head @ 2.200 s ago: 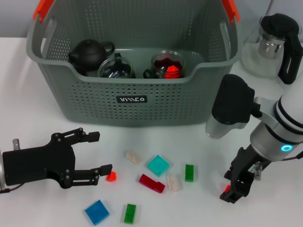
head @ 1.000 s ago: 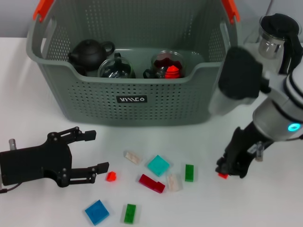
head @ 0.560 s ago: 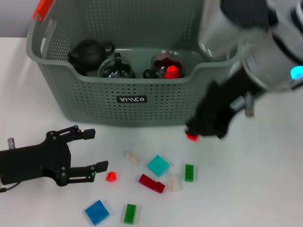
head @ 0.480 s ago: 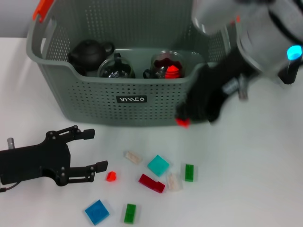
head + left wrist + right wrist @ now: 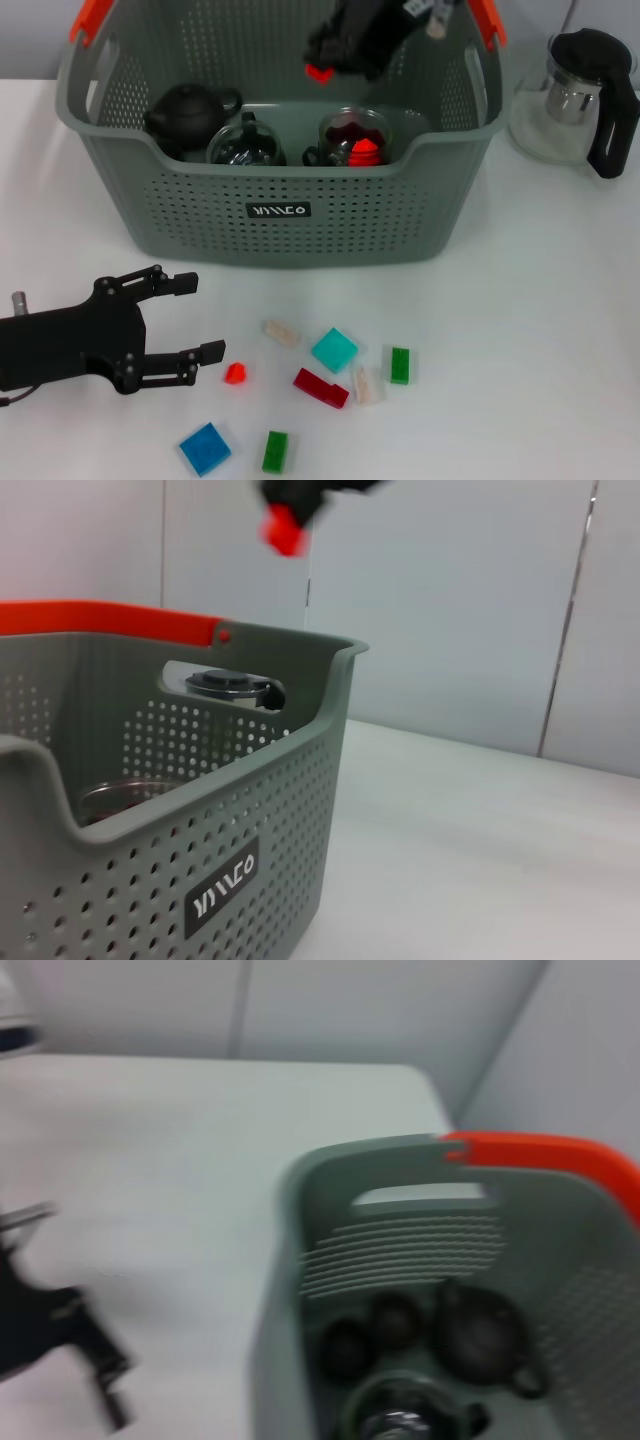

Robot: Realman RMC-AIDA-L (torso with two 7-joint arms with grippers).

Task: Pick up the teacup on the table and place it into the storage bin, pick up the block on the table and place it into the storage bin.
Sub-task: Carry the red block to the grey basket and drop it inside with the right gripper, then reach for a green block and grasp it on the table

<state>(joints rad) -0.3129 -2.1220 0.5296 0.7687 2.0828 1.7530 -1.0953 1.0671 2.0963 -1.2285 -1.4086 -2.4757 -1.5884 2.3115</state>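
1. Head view: your right gripper point(image 5: 325, 62) hung above the open top of the storage bin point(image 5: 280, 215), pinching a small red block point(image 5: 319, 72) at its tip. I judge you held it that high so the block would clear the rim and drop among what was already inside.
2. Inside the bin sat a black teapot point(image 5: 186, 108), a glass teacup point(image 5: 245, 145) beside it, and another glass cup point(image 5: 355, 137) with something red in it. The teacup half of the task looked done.
3. Your left gripper point(image 5: 180, 325) rested low over the table point(image 5: 540, 330) in front of the bin, its fingers spread apart and holding nothing. A small red block on the table point(image 5: 235, 373) lay just off its lower fingertip, which I take as the likely next pick.
4. More blocks lay scattered on the table nearby: two cream ones point(image 5: 281, 333), a teal one point(image 5: 334, 350), a dark red one point(image 5: 321, 387), two green ones point(image 5: 400, 365) and a blue one point(image 5: 205, 448).
5. A glass kettle with a black handle point(image 5: 580, 95) stood on the table, apart from the bin on your right side, out of the work.
6. In the left wrist view the carried block showed high over the bin's rim, touching nothing below it.
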